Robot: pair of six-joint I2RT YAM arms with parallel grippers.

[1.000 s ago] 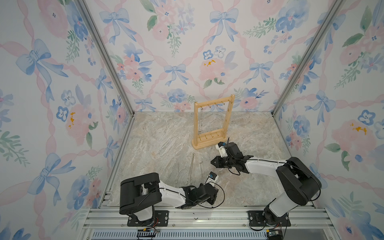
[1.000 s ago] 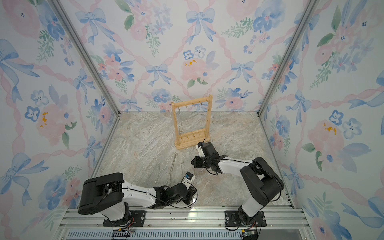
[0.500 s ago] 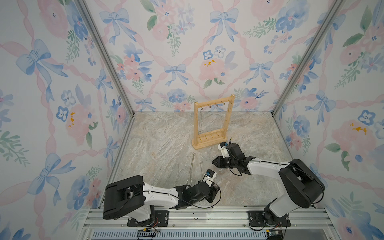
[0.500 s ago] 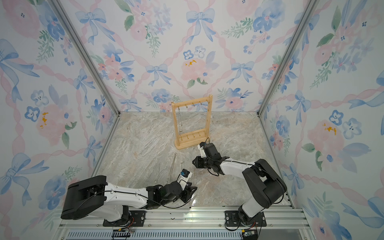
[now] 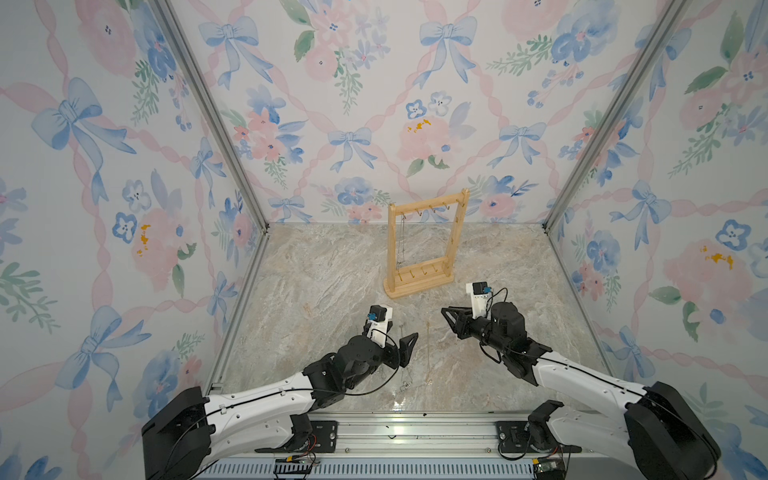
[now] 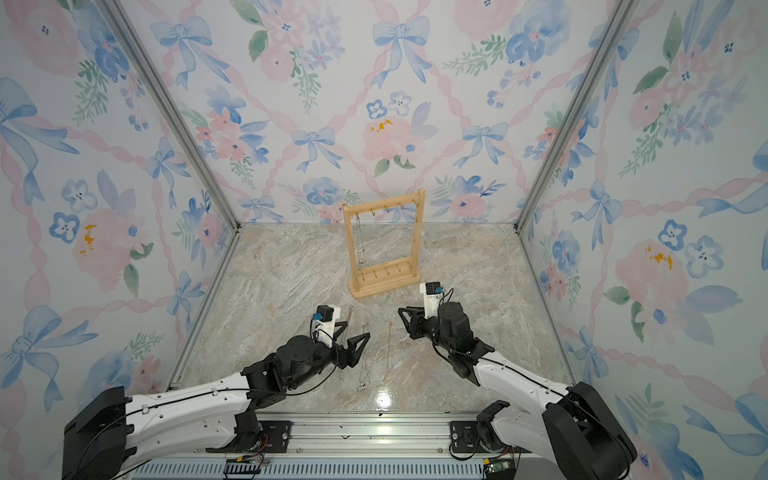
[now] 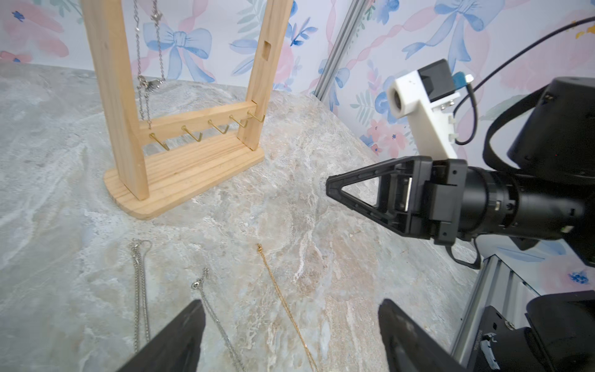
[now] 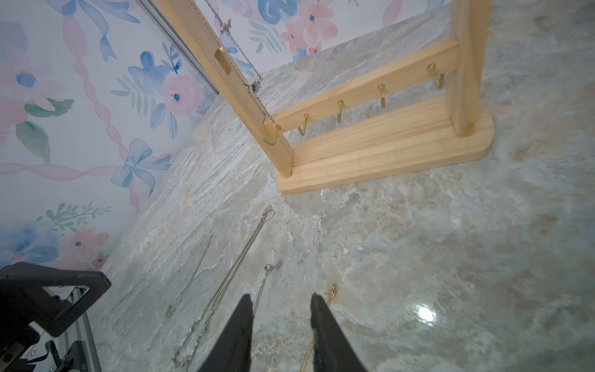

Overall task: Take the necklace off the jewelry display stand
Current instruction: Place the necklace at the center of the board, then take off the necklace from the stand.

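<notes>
**Spotter:** How are the hands?

**Me:** My left hand (image 7: 289, 306) is spread wide and empty. My right hand (image 8: 281, 298) is parted a little, gripping nothing.

**Spotter:** And the necklace?

**Me:** The necklace (image 5: 401, 245) hangs straight down inside the jewelry display stand (image 5: 419, 287) on the tabletop (image 5: 332, 270), close against its left post, ahead of both hands. My right looks nearer the base, but the necklace sits on my left's side. I'd lift upward off its top hook (image 5: 403, 214).
</notes>
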